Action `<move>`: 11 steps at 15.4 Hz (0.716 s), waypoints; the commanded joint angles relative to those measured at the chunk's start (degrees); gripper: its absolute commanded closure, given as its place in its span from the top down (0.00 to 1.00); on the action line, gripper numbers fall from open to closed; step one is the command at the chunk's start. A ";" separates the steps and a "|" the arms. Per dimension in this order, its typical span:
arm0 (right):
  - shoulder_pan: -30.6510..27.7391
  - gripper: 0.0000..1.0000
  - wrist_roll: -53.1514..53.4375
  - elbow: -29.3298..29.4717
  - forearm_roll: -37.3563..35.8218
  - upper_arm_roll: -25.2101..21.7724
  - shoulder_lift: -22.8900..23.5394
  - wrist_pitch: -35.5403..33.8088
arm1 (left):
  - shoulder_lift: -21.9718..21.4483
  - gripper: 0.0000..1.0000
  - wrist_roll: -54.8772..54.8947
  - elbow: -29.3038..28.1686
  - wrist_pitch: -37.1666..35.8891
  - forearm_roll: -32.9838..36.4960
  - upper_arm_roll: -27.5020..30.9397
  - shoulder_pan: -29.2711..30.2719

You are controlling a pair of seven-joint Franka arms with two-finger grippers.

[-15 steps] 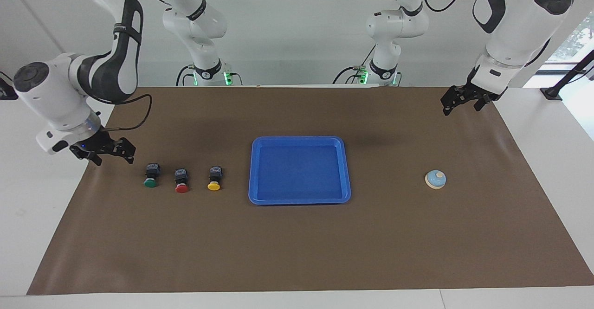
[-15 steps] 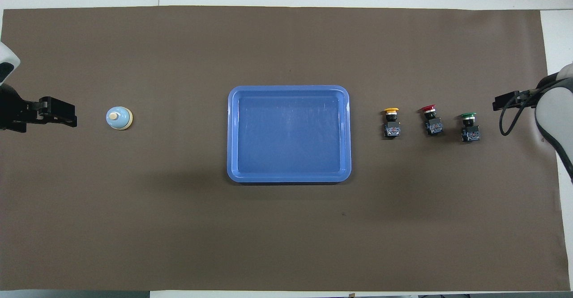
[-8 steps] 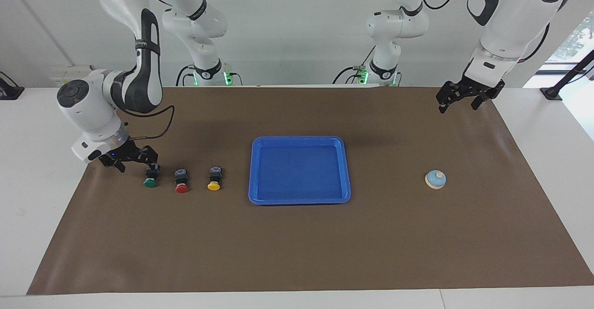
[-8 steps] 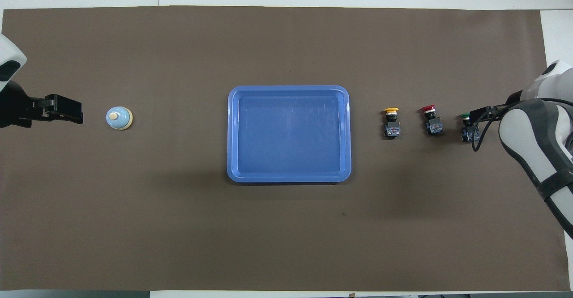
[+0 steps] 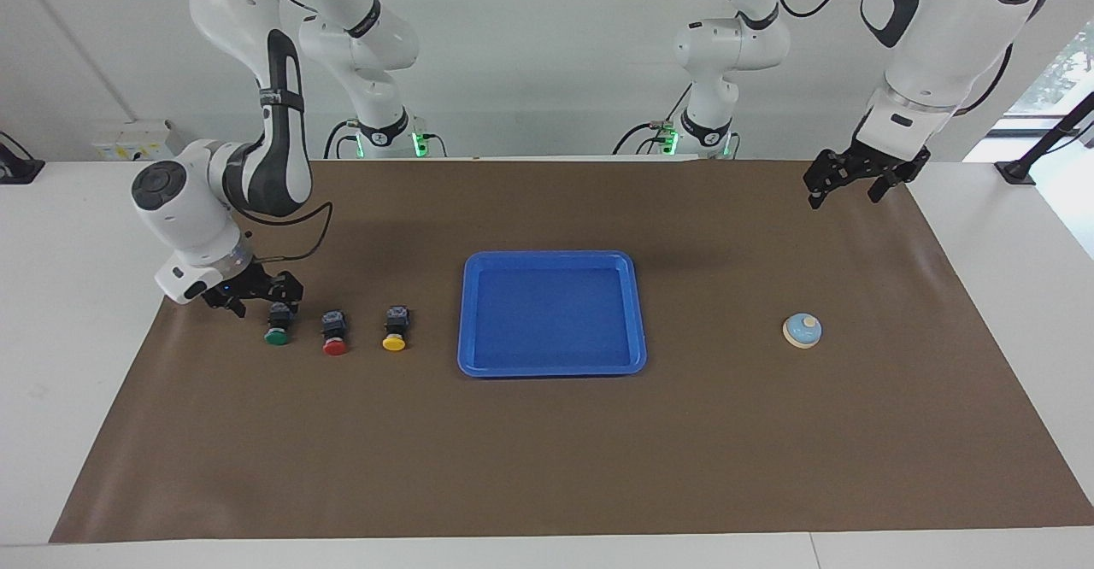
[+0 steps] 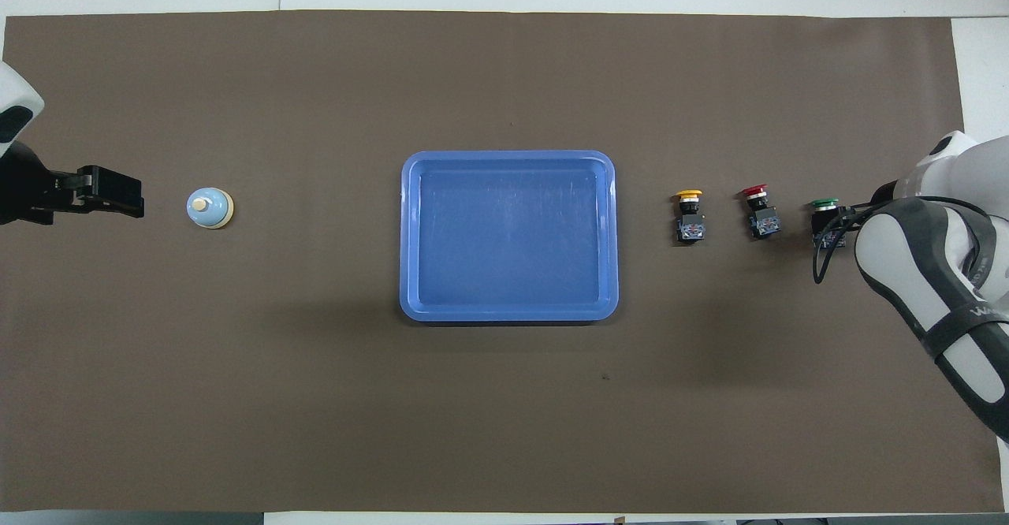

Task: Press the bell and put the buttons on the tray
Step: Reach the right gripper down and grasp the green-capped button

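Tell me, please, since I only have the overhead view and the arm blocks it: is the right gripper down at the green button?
Observer: Yes. In the facing view the right gripper sits low at the black body of the green button, fingers open. I cannot tell whether they touch it.
Operator: Thank you. Is the left gripper level with the bell? From above they look side by side.
Observer: No. The left gripper hangs high over the mat, open and well clear of the bell.
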 commanded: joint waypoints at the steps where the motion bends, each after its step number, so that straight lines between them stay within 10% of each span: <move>1: -0.50 1.00 -0.20 -1.97 0.58 0.31 1.14 3.79 | -1.10 1.00 0.16 -0.89 0.59 -0.49 0.23 -0.17; 4: -0.59 0.93 0.06 -2.16 0.67 0.31 2.02 3.80 | -1.10 1.00 0.16 -0.89 0.59 -0.49 0.23 -0.34; 8: -0.50 0.03 -0.03 -1.54 0.67 0.31 2.11 3.28 | -1.19 1.00 0.16 -0.98 0.50 -0.49 0.23 -0.43; 11: -0.15 0.00 -0.82 -0.58 0.67 0.40 1.76 2.75 | -1.10 1.00 0.25 -0.89 0.76 -0.49 -0.03 -0.70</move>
